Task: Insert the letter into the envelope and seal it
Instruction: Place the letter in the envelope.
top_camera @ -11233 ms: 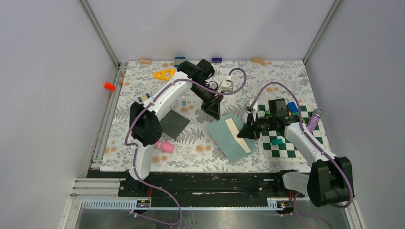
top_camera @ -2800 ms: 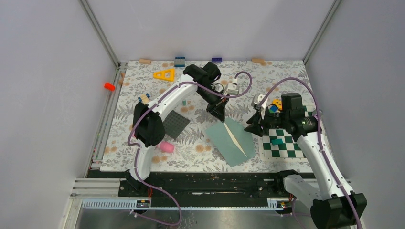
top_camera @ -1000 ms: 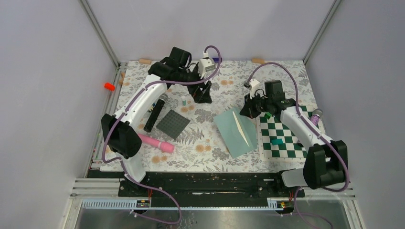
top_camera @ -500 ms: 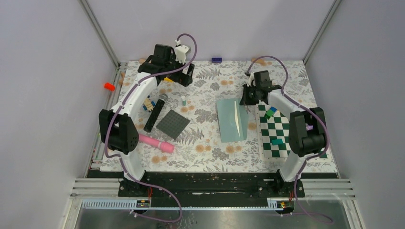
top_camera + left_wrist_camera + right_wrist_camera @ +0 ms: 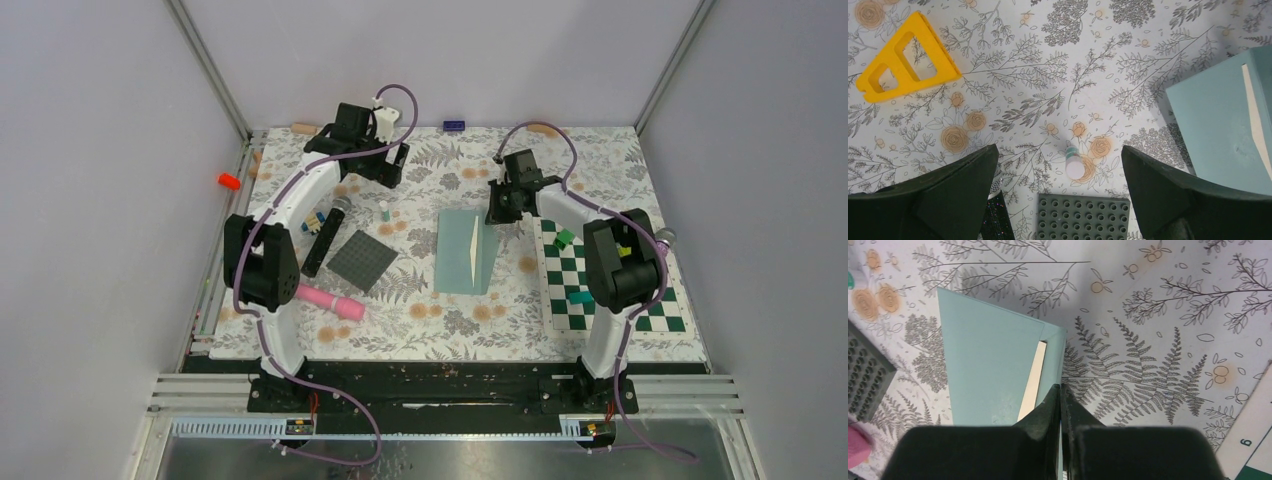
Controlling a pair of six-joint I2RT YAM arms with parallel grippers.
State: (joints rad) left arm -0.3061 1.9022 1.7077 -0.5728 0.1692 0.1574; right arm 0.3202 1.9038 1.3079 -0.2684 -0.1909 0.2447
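Holds envelope edge in fully closed right pincer; shows left pincer wide open, empty. Risks tearing paper or shedding exposed letter if dragged across tabletop.

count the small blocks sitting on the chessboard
3: a green block near the board's far left corner, a teal block nearer, along its left side, and a yellow-green one partly hidden by the right arm. The right arm covers part of the chessboard, so more may be hidden.
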